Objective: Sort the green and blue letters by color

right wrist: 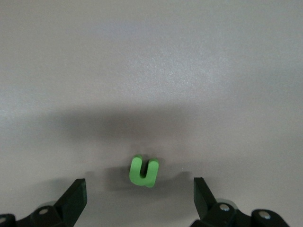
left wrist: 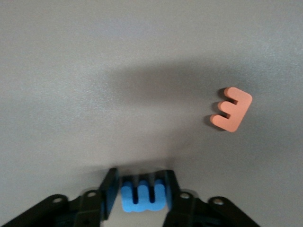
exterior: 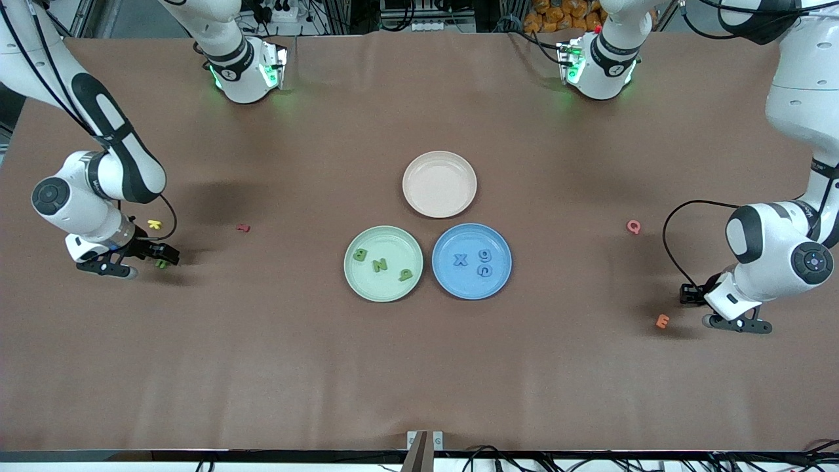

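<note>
My left gripper (left wrist: 142,190) is shut on a blue letter m (left wrist: 144,198), low over the table at the left arm's end, beside an orange E (left wrist: 231,109). In the front view that gripper (exterior: 689,293) hides the m. My right gripper (right wrist: 139,190) is open, low at the right arm's end, with a green letter n (right wrist: 144,171) lying flat between its fingertips, untouched; the n (exterior: 162,263) also shows by the gripper (exterior: 159,257) from the front. The green plate (exterior: 383,289) holds green B (exterior: 360,255), N (exterior: 379,265) and p (exterior: 406,274). The blue plate (exterior: 453,282) holds blue X (exterior: 461,259), g (exterior: 484,255) and c (exterior: 484,270).
An empty pale pink plate (exterior: 439,183) sits farther from the camera than the two coloured plates. A yellow k (exterior: 155,224) and a dark red letter (exterior: 243,227) lie near the right gripper. A pink Q (exterior: 633,227) and the orange E (exterior: 663,320) lie near the left gripper.
</note>
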`<act>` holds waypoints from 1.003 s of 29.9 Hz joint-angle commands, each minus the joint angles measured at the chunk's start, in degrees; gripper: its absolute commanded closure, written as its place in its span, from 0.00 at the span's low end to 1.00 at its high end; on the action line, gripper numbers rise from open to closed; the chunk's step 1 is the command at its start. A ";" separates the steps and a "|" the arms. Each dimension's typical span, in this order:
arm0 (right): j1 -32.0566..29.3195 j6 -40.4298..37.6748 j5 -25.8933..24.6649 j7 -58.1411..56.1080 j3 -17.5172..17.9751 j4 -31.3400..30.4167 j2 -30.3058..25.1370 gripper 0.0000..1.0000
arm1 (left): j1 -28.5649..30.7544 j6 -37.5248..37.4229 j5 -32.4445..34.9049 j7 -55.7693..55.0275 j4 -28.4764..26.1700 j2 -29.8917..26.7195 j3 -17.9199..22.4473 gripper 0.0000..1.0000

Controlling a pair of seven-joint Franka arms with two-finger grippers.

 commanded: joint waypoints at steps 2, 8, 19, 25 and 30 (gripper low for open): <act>1.29 1.66 -0.70 0.57 -1.30 -0.48 0.49 0.05 | -1.27 -2.33 -0.74 -0.50 -0.18 -2.91 0.92 0.78; 1.38 1.66 -0.78 0.48 -1.39 -0.22 0.84 0.12 | -2.76 -3.22 -0.74 -5.15 0.00 -4.23 0.57 0.78; 1.82 1.58 -1.13 -0.22 -1.47 0.13 0.84 0.74 | -10.58 -3.22 -0.83 -19.74 0.70 -4.14 0.31 0.78; 2.17 1.58 -1.22 -0.31 -1.65 0.40 0.84 0.87 | -15.15 -3.22 -1.10 -27.55 1.40 -4.14 0.22 0.78; 2.35 1.05 -1.22 0.21 -1.65 0.92 0.75 0.91 | -20.68 -3.22 -1.01 -35.82 2.11 -3.79 0.22 0.78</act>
